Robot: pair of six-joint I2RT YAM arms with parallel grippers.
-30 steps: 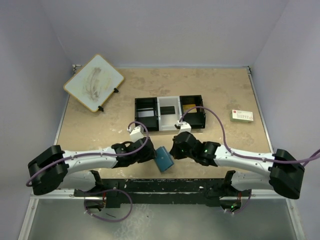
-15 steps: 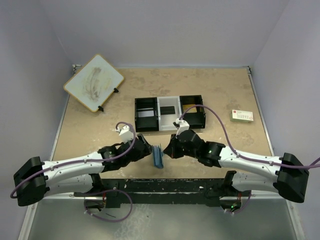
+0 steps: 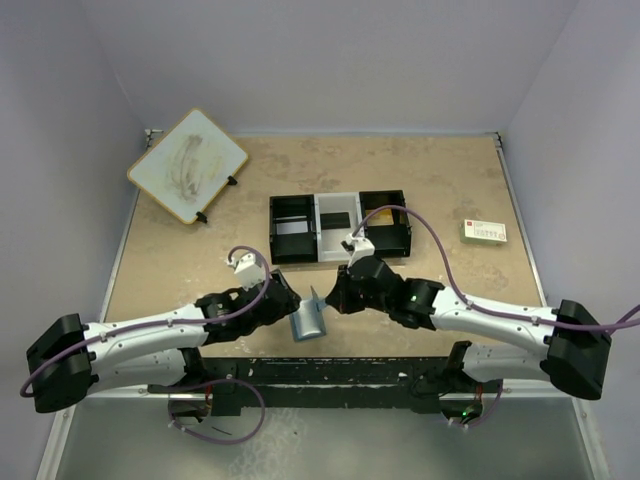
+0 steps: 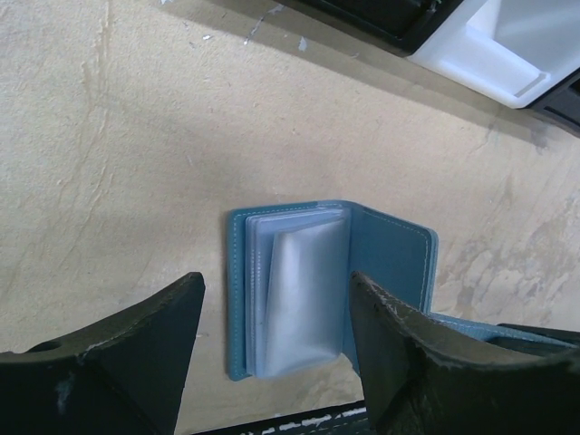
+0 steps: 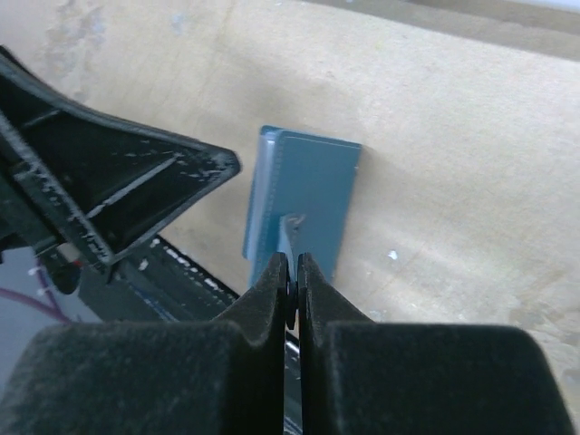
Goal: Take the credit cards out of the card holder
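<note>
The left gripper (image 4: pixel 276 279) hangs low in the centre-left of the overhead view with its fingers spread wide and holding nothing. In its wrist view the card holder (image 4: pixel 331 285) lies in the lower middle of the frame between those fingers, on the table and half open like a book. Its clear sleeves (image 4: pixel 299 299) face up (pale, with nothing readable through them), so I cannot tell whether cards sit inside.

Just right of it, the right gripper (image 5: pixel 289 265) is closed tight and appears to pinch a thin blue edge of the holder, drawing the cover back.

So the opening is still under way, and the real job is yet to come. No card shows partly drawn from a sleeve. Every card must yet be gripped and slid out, likely by the free left gripper.
</note>
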